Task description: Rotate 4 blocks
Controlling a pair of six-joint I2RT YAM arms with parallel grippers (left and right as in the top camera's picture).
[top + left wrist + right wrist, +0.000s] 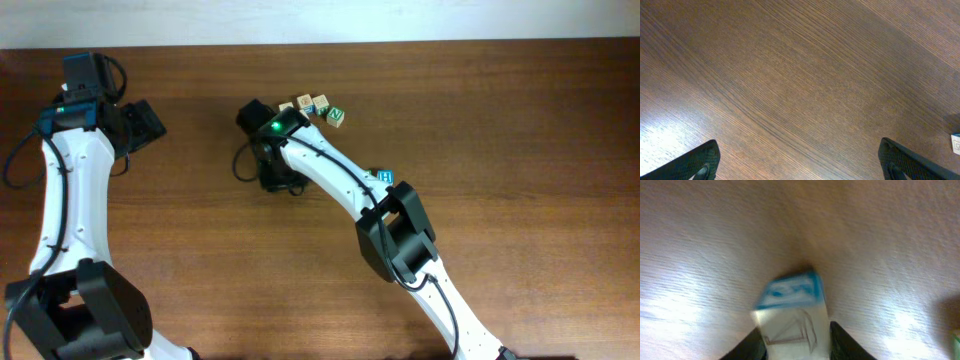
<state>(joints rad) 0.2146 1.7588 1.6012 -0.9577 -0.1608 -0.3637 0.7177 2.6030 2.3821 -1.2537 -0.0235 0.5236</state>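
Observation:
In the right wrist view a small wooden block point(792, 315), with one blue-edged face and one pale tan face bearing a brown line drawing, is held between my right gripper's point(796, 342) fingers point(837, 342). Both fingers press its sides. The picture is blurred. From overhead the right gripper point(275, 178) points down left of the middle and hides that block. The blue H block point(384, 177) lies beside the right arm. Two tan blocks point(305, 102) and a blue-topped one point(321, 104) stand in a row at the back. My left gripper point(140, 125) is open at the far left, with only bare wood between its fingertips point(705, 160).
A green N cube point(336, 116) ends the back row on the right. The right arm's forearm stretches diagonally across the table's middle. A pale corner of something point(956, 144) shows at the right edge of the left wrist view.

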